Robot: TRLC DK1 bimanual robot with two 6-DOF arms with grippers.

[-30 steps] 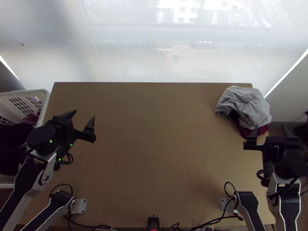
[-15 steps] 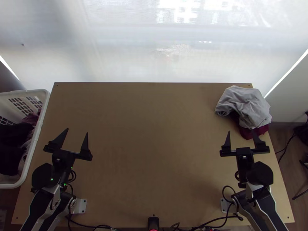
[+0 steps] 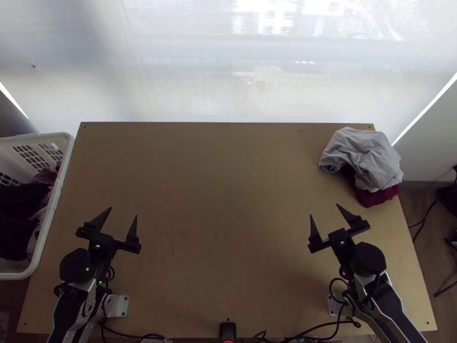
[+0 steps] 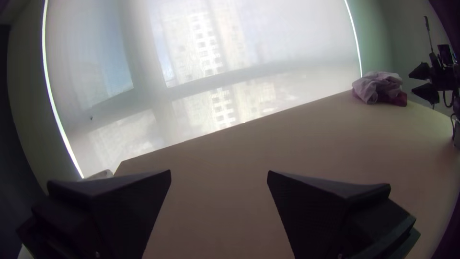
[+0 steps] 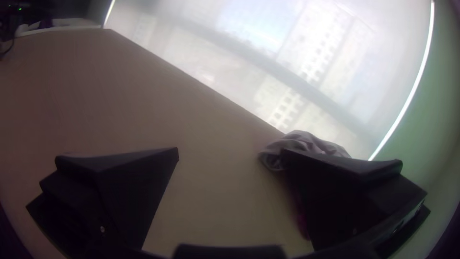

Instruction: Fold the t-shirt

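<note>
My left gripper (image 3: 123,212) and right gripper (image 3: 324,210) have spread fingers. Grey cloth (image 3: 365,157) lies bunched over red cloth (image 3: 377,198), far right.

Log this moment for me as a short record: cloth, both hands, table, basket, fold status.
cloth: grey cloth, bunched over a dark red cloth at the far right corner; which is the t-shirt, if either, cannot be told
left hand: open, nothing held, over the table's near left part
right hand: open, nothing held, nearer than the cloths
table: light wooden table
basket: white basket at the table's left edge, dark clothes inside
fold status: nothing spread out or neatly folded on the table
</note>
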